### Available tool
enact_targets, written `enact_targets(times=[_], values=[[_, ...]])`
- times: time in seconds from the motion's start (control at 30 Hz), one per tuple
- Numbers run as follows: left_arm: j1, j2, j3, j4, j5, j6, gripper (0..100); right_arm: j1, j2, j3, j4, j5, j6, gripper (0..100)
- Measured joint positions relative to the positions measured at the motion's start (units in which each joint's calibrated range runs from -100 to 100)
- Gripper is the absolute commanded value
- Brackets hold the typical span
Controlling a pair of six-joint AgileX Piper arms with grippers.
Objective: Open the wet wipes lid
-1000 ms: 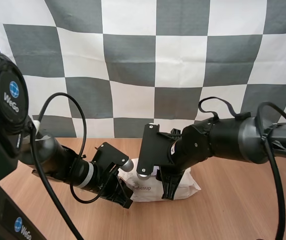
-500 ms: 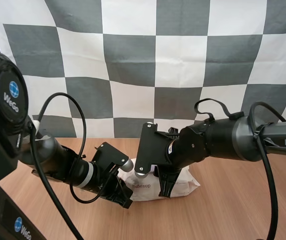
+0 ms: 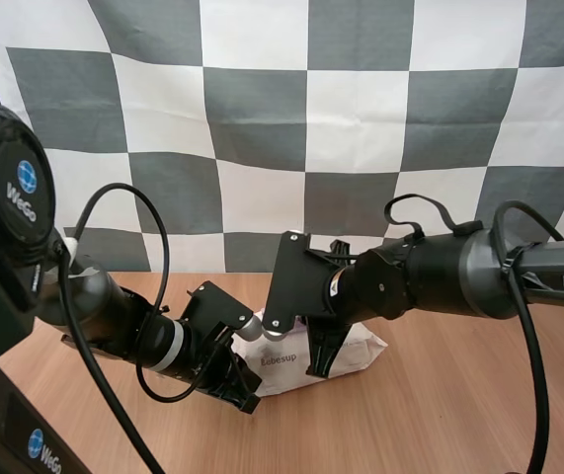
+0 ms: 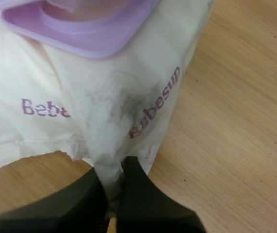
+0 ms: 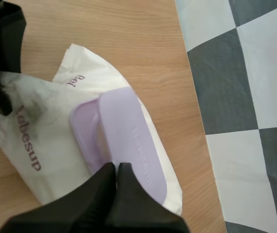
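Two grippers, one pack and one lid, listed from nearest to farthest.

1. Left gripper (image 4: pixel 110 171). The fingers are clamped on the crimped end seam of the pack of wipes (image 4: pixel 75 92). The film is bunched into a ridge that runs up from between the tips. We count this as the anchor.

2. Pack of wipes. It is cream film with purple lettering and lies on the wooden table (image 5: pixel 104 29) between the two grippers. In the high view its far end seems to ride a little off the wood.

3. Lid (image 5: pixel 131 133). It is purple and sits on the top face of the pack. Its paler flap looks part-raised from the darker frame beneath it and is not thrown back.

4. Right gripper (image 5: pixel 115 167). The fingers are drawn in to a thin slit with the tips at the lid's near edge. As far as we can judge, the lip is nipped between them.

Handling note. We judge the step in hand to be the lift of the flap, with the task about midway.
- We want the right gripper to swing the lip up and over along the hinge's arc, not pull straight up, or the whole pack comes up with it.
- The left gripper should hold the seam low against the table.
- The seam is soft film and could slip or tear under a hard tug, so a slow, even pull suits it best.
- The hold on the lip is shallow and may pop off.
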Motion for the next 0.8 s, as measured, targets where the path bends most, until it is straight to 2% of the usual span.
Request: enact_targets(times=[0.17,0.4,0.6,0.8], values=[[0.0,0.0,0.0,0.0,1.54,0.0,13,0.0,0.87,0.0,0.1,-5.6,0.0,0],[0.0,0.0,0.44,0.0,0.9,-0.31,13,-0.1,7.37,-1.69,-0.41,-19.0,0.0,0],[0.0,0.0,0.59,0.0,1.24,-0.07,0,-1.69,12.64,-6.85,-0.41,-21.72,0.12,0],[0.0,0.0,0.59,0.39,1.24,-0.07,0,-3.21,20.51,-11.64,-0.39,-20.85,0.14,0]])
